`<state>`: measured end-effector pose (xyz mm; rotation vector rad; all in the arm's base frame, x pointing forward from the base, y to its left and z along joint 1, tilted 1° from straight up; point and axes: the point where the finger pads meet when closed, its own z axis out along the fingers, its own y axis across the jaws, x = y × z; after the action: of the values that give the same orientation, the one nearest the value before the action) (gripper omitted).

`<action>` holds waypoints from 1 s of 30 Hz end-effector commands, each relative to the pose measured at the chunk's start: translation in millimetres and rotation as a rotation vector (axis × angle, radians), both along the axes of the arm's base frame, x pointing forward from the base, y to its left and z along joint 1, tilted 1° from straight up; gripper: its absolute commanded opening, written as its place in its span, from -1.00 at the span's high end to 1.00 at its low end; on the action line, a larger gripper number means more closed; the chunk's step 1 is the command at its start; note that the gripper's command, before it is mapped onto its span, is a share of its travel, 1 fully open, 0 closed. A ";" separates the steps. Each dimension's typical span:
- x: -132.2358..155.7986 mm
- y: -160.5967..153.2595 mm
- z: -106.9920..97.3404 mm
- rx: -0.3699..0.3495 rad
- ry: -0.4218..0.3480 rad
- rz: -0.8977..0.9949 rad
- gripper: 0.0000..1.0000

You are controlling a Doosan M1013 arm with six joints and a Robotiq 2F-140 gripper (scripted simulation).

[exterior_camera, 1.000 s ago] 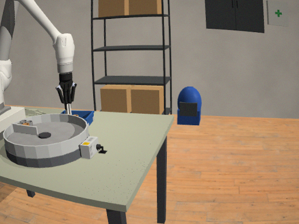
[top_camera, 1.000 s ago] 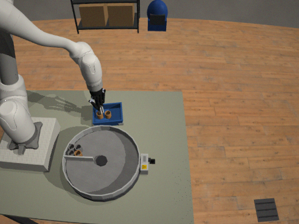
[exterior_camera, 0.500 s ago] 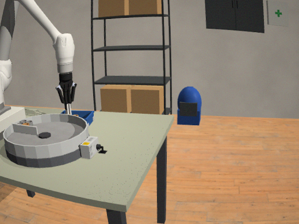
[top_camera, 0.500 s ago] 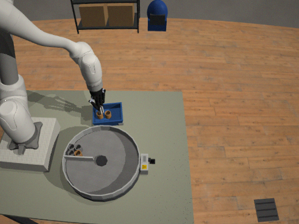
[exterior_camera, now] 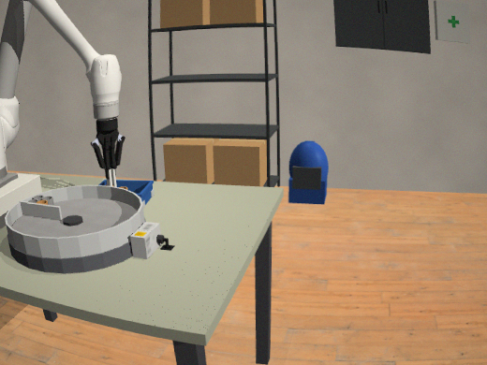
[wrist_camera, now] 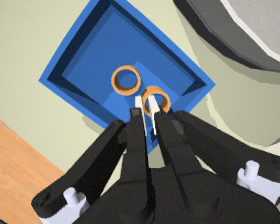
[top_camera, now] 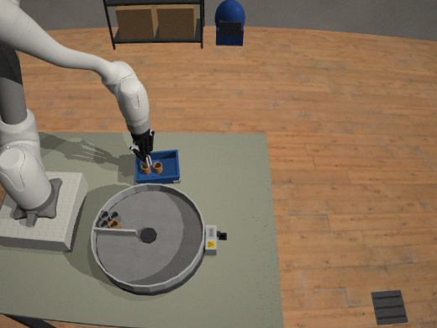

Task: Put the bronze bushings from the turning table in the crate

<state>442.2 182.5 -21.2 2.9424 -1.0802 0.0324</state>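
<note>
My gripper (top_camera: pixel 147 161) (exterior_camera: pixel 111 177) (wrist_camera: pixel 145 104) points down into the blue crate (top_camera: pixel 161 179) (exterior_camera: pixel 146 193) (wrist_camera: pixel 100 45). It is shut on the wall of a bronze bushing (top_camera: pixel 145 171) (wrist_camera: pixel 168 104), one fingertip inside the ring and one outside. The bushing is upright, low in the crate. Another bronze bushing (top_camera: pixel 158 169) (wrist_camera: pixel 125 66) stands upright beside it. On the grey turning table (top_camera: pixel 147 205) (exterior_camera: pixel 75 247), a bronze bushing (top_camera: pixel 113 224) (exterior_camera: pixel 43 202) sits with three steel bushings (top_camera: pixel 103 214) in a cluster by the divider.
The divider (top_camera: pixel 115 231) (exterior_camera: pixel 42 211) runs from the turning table's rim to its dark hub (top_camera: pixel 148 235). The raised rim faces the crate closely. A control box (top_camera: pixel 211 240) (exterior_camera: pixel 145 240) is on the turning table's right side. The arm's pale base block (top_camera: pixel 73 214) stands at the left.
</note>
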 end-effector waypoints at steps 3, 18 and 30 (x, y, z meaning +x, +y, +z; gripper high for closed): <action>0.0 0.0 -0.3 0.000 0.000 0.000 1.00; 0.1 0.0 -4.4 0.000 0.000 0.000 1.00; 0.1 0.0 -5.9 0.000 0.000 0.000 1.00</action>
<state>442.3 182.5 -27.1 2.9424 -1.0802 0.0324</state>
